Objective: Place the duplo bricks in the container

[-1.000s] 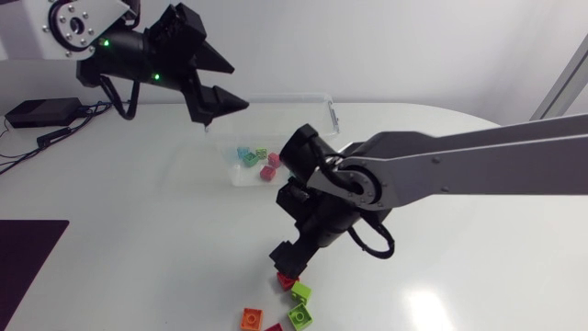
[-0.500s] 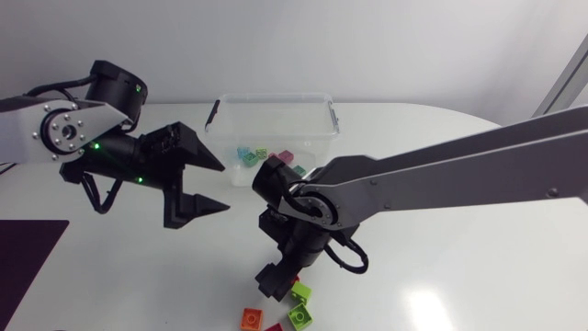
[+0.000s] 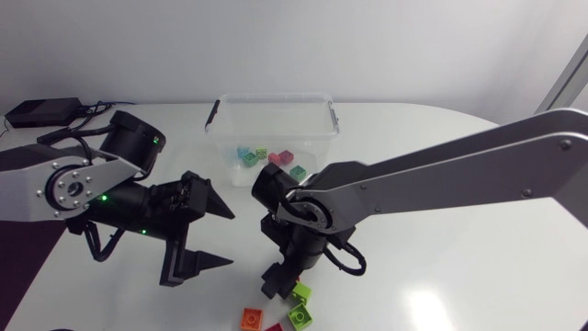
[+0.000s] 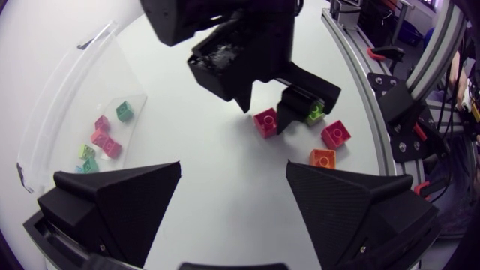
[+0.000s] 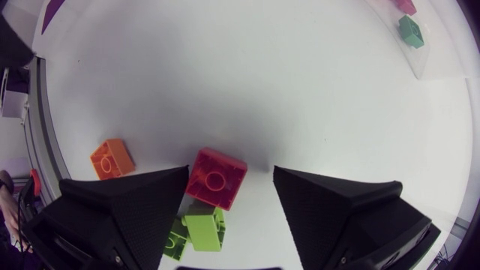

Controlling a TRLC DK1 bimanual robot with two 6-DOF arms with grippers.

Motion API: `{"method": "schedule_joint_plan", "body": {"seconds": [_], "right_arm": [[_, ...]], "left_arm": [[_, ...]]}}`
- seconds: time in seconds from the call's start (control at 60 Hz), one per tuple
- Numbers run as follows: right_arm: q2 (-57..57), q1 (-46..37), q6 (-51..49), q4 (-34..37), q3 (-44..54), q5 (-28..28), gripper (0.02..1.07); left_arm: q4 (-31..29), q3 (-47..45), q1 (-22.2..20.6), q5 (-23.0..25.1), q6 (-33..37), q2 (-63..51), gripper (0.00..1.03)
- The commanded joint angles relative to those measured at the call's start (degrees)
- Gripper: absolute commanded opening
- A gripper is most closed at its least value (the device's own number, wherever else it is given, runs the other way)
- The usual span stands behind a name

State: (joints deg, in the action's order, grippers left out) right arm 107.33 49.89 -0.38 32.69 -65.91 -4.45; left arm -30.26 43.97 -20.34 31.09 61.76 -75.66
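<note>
Action at the table [image 3: 441, 276]: your right hand [image 5: 229, 174] spread open around the red brick [image 5: 216, 178], your left hand [image 3: 230, 237] hanging open nearby, facing it.

Table [image 3: 441, 276] white; container [image 3: 271, 97] clear; red brick [image 5: 216, 177], orange brick [image 5: 111, 158], lime brick [image 5: 204, 226].

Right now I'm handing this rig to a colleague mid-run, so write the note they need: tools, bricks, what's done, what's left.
Left tool: open, empty, above the table near the loose bricks.
Right tool: open, lowered around the red brick, not gripping it.
Done: several small bricks lie in the clear container.
Left: the red brick, orange brick, two lime bricks and magenta brick, all on the table.
</note>
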Motion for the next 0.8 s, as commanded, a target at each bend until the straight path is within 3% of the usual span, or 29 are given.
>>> {"method": "schedule_joint_plan", "body": {"seconds": [0.0, 0.05, 0.117, 0.3, 0.783], "right_arm": [[1.74, -0.32, 0.65, -0.17, -0.62, 0.05, 0.6], [1.74, -0.49, 0.29, -0.43, -0.71, -0.3, 0.42], [1.74, -0.23, -0.06, -1.13, -0.36, -0.47, 0.31], [0.16, -1.28, -1.2, -2.72, 0.78, -0.21, 0.27], [-15.83, -10.43, -5.59, -0.96, -2.56, 6.29, 0.27]], "left_arm": [[-0.41, -2.39, -1.55, 0.02, 0.91, 1.04, 0.98], [-0.41, -3.1, -1.99, -0.33, 0.91, 1.13, 0.98], [-0.41, -3.45, -2.34, -0.42, 0.91, 1.21, 0.98], [-0.59, -5.12, -4.18, -1.3, 0.91, 1.48, 0.97], [-0.59, -9.86, -15.61, -4.46, -1.38, -1.6, 0.96]]}}
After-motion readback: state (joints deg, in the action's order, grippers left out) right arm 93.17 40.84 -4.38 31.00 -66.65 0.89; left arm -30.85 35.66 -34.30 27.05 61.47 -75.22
